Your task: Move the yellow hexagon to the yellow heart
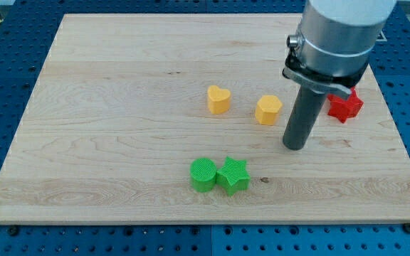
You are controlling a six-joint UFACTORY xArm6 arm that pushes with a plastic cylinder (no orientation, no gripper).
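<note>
Camera view: nearest the camera sit the green cylinder point(203, 175) and the green star point(233, 176), touching side by side near the front of the wooden bench point(105, 135). Farther back, mid-bench, the yellow heart point(218, 100) stands with the yellow hexagon point(268, 110) just to its right, a small gap between them. My tip point(295, 146) rests on the bench just right of the hexagon and slightly nearer the camera, not touching it. There is no pincer on this arm, only the plain rod, so nothing opens or closes. A red star point(344, 106) lies partly behind the rod, far right. By my reckoning a leftward push from the hexagon's right side would carry it to the heart; the tip looks a little too near for a straight line.
</note>
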